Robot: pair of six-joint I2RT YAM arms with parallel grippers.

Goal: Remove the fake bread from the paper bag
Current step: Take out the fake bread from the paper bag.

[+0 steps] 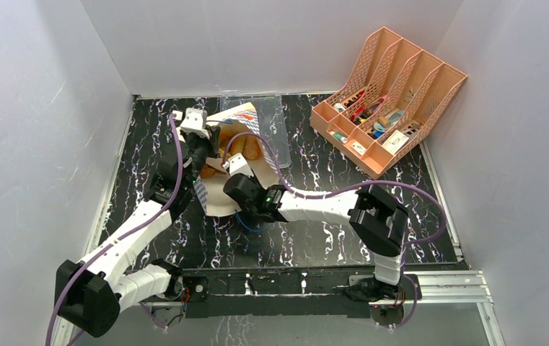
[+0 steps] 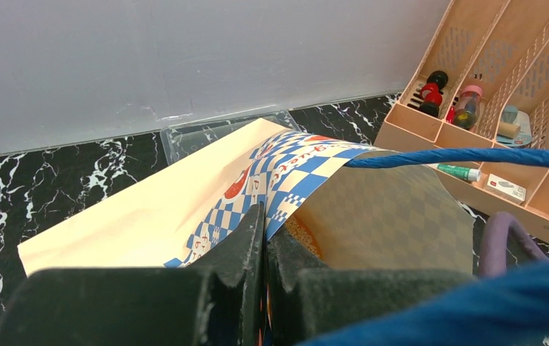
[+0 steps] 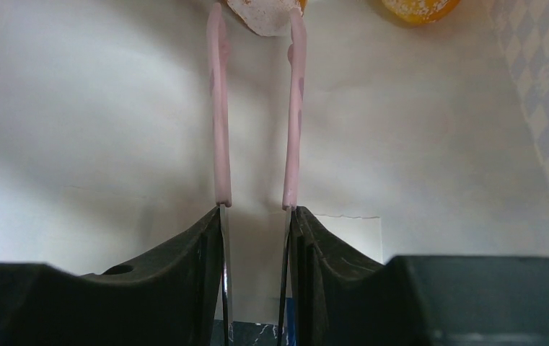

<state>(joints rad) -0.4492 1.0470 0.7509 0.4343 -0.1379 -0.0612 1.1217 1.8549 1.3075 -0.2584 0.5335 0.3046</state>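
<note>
Pinching paper bag (image 2: 148, 216), left gripper (image 2: 265, 234) clamped, right gripper (image 3: 257, 25) narrowly flanking cropped bread (image 3: 264, 7), grip unclear.

Inside the bag (image 3: 98, 108), paper walls hem the right claw (image 3: 255, 21); a bread (image 3: 262, 9) blocks its tips. The left claw (image 2: 264, 238) pinches the rim. A tray (image 1: 283, 137) lies behind the bag. Bare table (image 1: 314, 241) reaches right to the organizer (image 1: 390, 101).

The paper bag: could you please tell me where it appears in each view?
Top external: paper bag left of centre.
Left wrist: centre, left gripper pinching its rim.
Right wrist: its pale inside fills the view.
Shared landmark: its checkered band.
</note>
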